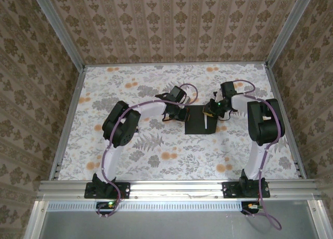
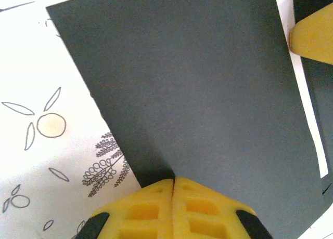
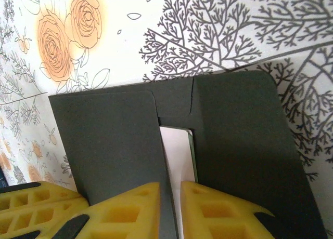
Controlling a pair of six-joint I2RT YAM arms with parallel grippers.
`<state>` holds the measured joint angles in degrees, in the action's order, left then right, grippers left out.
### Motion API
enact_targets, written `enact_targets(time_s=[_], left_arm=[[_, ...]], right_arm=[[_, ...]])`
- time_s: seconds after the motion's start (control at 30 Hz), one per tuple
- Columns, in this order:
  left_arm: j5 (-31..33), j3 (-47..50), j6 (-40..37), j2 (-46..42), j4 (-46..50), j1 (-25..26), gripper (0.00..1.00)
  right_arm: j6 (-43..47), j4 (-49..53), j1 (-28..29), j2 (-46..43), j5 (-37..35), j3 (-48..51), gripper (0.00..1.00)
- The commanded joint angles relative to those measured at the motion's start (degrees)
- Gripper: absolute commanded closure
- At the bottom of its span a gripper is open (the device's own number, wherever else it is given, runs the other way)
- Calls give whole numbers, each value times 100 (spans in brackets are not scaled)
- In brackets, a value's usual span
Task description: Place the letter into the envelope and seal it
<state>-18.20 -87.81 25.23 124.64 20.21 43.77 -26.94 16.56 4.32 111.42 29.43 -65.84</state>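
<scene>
Envelope [image 1: 199, 121] flat on tabletop [image 1: 156, 161], letter [image 3: 178, 156] inside — left end effector [image 2: 173, 180] clenched at edge, right end effector [image 3: 170, 187] slightly parted.

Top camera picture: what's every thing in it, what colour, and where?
tablecloth: one, white with grey and orange flowers, under everything.
envelope: one, black, middle of the tablecloth.
letter: one, white, strip showing inside the envelope.
walls: three, brown patterned, left, back, right.
rail: one, silver, near edge.
left arm: one, black and white, left side.
right arm: one, black and white, right side.
left gripper: one, yellow fingers shut, envelope's left edge.
right gripper: one, yellow fingers slightly apart, over the letter.
</scene>
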Motion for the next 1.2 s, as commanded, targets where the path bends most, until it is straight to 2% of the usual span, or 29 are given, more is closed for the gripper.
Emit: enact_targets(time_s=[0.0,0.2,0.4,0.57,0.83,1.17], left_arm=[[52,96,-159,311,803,57,100],[43,55,-176,324,819,62,100],[49,69,-168,325,822,61,100],[53,82,-155,315,820,56,100],[35,37,-176,359,827,57,100],[18,2,-226,411,853,61,100]], right_arm=[[78,126,34,21,-157,-139,81],[218,344,34,-236,-678,-144,80],[263,448,33,-243,-895,-197,79],[209,379,34,-201,-799,-184,79],[181,266,128,-90,-543,-213,88],[179,236,252,34,-429,-332,91]])
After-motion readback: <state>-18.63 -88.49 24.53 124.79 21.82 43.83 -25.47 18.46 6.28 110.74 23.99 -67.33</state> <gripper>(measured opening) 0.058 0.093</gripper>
